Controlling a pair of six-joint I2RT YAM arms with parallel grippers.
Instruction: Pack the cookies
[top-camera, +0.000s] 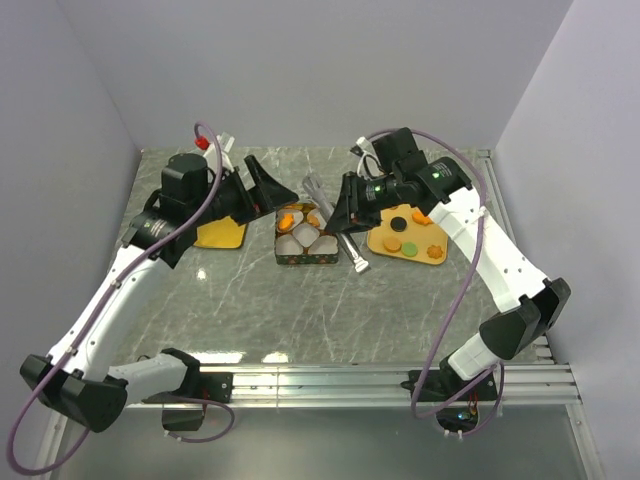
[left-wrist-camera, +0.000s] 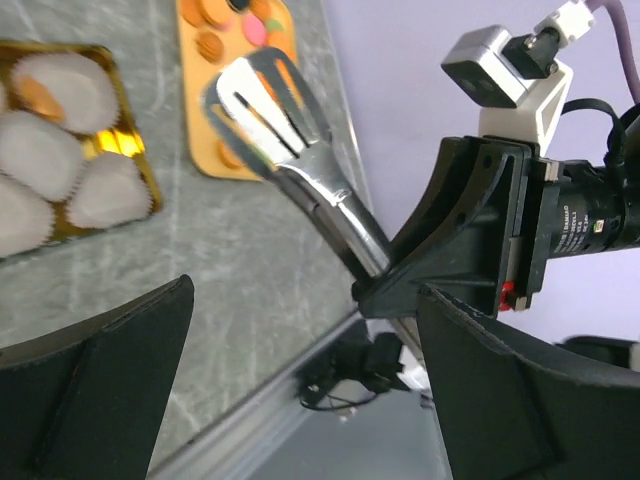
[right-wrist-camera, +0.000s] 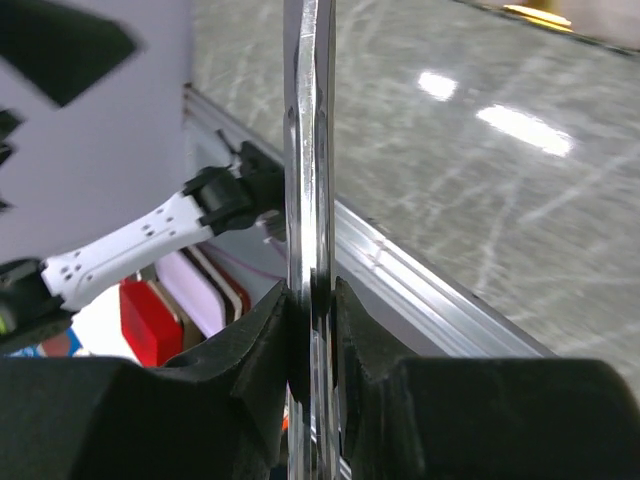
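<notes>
Step in hand, tongs handover from right to left: right end effector (right-wrist-camera: 312, 300) clamped on tongs (right-wrist-camera: 308, 150), left end effector (left-wrist-camera: 305, 400) wide apart and empty, cookies (top-camera: 393, 243) on orange tray (top-camera: 378, 236) beside box (top-camera: 300, 258); I would approach the tongs and squeeze gently.

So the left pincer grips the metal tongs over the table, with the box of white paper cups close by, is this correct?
Not quite. It is the right pincer that grips the metal tongs; the right wrist view shows it shut on the handle. The left pincer is open and holds nothing. The rest is right: the box of white paper cups is close by.
</notes>
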